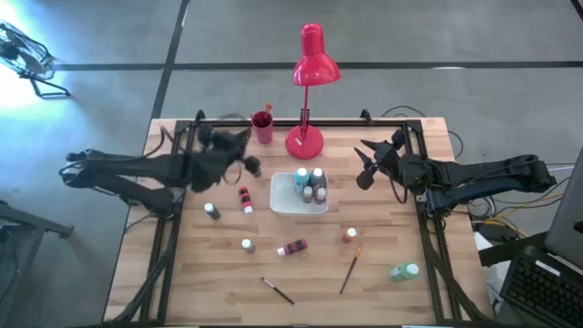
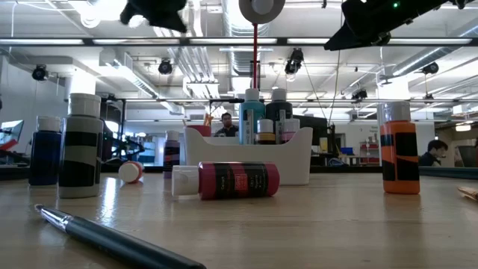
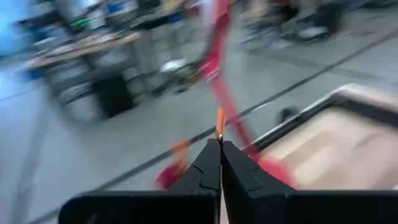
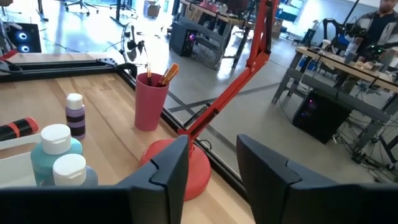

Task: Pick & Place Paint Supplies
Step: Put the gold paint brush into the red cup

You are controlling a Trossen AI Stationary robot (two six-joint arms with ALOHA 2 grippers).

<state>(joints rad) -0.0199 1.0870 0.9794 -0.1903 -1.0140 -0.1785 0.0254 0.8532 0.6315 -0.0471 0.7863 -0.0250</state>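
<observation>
A: Left gripper?
B: Pinching a brush, near the red cup at eleven o'clock. Dropping it in seems next.
A: Right gripper?
B: Spread, empty, by the white tray. Bottles lie scattered on the bench.

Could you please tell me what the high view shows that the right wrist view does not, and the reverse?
Only the high view shows the whole wooden table, a green paint bottle lying near the right edge, two thin brushes at the front, and the left end effector near the red cup.

Only the right wrist view shows the open right end effector up close and desks in the room beyond.

Both show the red desk lamp, the red cup holding brushes and teal bottles in the white tray.
</observation>
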